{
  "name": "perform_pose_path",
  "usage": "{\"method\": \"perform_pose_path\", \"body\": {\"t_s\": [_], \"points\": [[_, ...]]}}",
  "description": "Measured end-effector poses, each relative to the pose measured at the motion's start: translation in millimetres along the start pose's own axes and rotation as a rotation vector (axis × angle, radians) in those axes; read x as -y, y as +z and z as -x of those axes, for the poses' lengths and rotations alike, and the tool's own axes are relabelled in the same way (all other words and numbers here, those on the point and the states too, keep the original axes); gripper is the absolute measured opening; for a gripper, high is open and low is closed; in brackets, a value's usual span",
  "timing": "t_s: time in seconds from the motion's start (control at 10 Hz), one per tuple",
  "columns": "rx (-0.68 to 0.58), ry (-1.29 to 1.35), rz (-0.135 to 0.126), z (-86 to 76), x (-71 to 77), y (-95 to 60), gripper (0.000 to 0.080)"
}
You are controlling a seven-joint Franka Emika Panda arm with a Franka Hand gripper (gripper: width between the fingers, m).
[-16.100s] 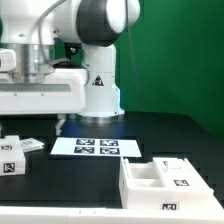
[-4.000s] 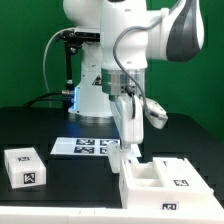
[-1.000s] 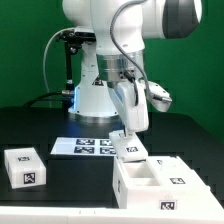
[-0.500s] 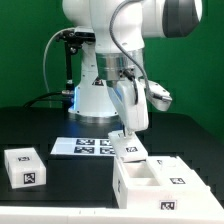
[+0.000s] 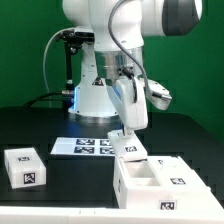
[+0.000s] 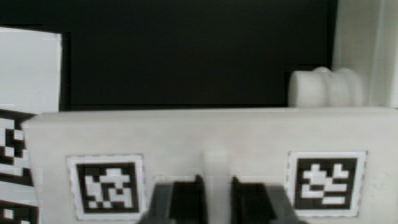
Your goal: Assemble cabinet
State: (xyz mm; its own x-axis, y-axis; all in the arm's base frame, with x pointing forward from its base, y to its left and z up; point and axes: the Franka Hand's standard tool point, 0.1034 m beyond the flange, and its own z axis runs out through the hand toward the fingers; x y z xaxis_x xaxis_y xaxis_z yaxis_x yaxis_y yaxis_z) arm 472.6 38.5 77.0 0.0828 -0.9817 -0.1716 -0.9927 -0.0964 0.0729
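1 loose panel inside gripper (image 5: 127, 142)

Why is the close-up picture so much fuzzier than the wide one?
Wrist view: the held panel sits very near the lens, so its tags and the dark fingers blur. Exterior view: sharper and evenly lit, with slight glare on the white arm.

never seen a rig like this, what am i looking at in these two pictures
The big white machine is a robot arm with a two-finger gripper. One picture comes from a camera standing off the arm; the close-up comes from a camera on its wrist, looking past its dark fingers. On the black table lie a white cabinet with open compartments, a smaller white block and a flat marker board. The gripper appears to pinch a loose white panel.
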Motion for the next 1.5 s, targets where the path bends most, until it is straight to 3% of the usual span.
{"method": "perform_pose_path", "body": {"t_s": [0.2, 0.5, 0.7, 1.3, 1.5], "points": [[-0.013, -0.003, 0.002, 0.2, 5.9, 4.0, 0.0059], [-0.049, -0.022, -0.022, -1.2, 37.6, 3.7, 0.0059], [-0.098, -0.059, -0.075, -0.8, 62.2, 3.6, 0.0059], [-0.097, -0.042, -0.075, -2.4, 60.5, 3.8, 0.0059], [-0.109, -0.016, -0.092, -2.1, 74.8, 3.0, 0.0059]]}}
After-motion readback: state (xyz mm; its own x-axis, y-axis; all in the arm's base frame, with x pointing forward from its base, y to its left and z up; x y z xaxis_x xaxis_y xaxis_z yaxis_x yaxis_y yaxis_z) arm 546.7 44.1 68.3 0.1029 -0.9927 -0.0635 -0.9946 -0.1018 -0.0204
